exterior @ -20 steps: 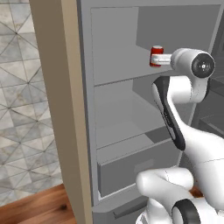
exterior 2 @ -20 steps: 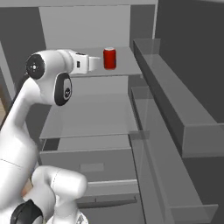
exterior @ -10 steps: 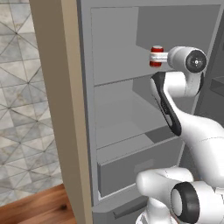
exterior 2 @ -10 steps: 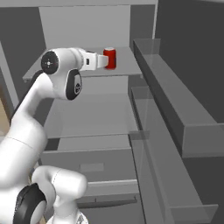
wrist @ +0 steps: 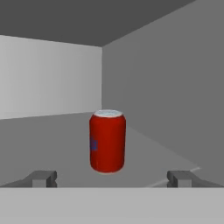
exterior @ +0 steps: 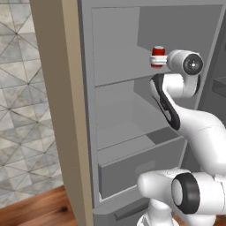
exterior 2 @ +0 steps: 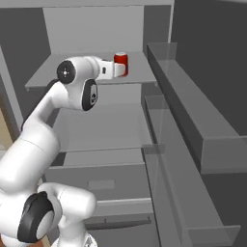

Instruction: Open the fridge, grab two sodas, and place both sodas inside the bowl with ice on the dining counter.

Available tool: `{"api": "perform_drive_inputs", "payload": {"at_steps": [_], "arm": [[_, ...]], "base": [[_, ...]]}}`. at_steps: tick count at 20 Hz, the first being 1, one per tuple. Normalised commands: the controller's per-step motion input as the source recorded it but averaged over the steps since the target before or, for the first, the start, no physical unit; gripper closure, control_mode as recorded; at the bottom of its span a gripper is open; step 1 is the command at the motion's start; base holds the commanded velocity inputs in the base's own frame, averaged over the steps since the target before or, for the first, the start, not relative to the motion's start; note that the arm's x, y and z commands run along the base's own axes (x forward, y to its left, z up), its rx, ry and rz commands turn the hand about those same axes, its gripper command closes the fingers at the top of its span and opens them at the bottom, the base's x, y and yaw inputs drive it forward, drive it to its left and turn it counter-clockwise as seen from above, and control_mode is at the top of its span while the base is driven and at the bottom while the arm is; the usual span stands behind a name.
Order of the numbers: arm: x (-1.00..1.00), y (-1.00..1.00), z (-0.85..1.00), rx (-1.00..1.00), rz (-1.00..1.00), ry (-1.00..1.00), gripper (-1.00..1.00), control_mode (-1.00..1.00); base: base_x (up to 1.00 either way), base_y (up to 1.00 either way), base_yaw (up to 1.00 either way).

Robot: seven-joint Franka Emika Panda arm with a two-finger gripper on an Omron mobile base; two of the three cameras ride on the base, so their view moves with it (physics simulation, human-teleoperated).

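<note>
Fridge [exterior: 114, 57] open; red can [wrist: 107, 141] upright on the upper shelf [exterior 2: 62, 72], dead ahead of the gripper [wrist: 111, 178]; jaws spread wide, holding nothing; can seemingly still well beyond the fingertips; a straight advance should bracket it.

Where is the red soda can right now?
The red can stands upright on the fridge's upper shelf, right in front of the open gripper, which isn't touching it yet.

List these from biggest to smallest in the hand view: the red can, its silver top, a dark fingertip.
1. Can.
2. Silver top and fingertip look alike in size; the fingertip is nearer the camera, so I won't rank them.
</note>
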Motion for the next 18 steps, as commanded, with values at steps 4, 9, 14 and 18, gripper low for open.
{"api": "perform_drive_inputs", "payload": {"at_steps": [4,9,14,18], "arm": [[0.26,0.0,-0.11,0.0,0.0,0.0,-1.0,-1.0],[0.28,0.0,-0.03,0.0,0.0,0.0,-1.0,-1.0],[0.31,0.0,0.0,0.0,0.0,0.0,-1.0,-1.0],[0.32,0.0,0.0,0.0,0.0,0.01,-1.0,-1.0]], "base": [[0.0,0.0,0.0],[0.0,0.0,0.0],[0.0,0.0,0.0],[0.0,0.0,0.0]]}}
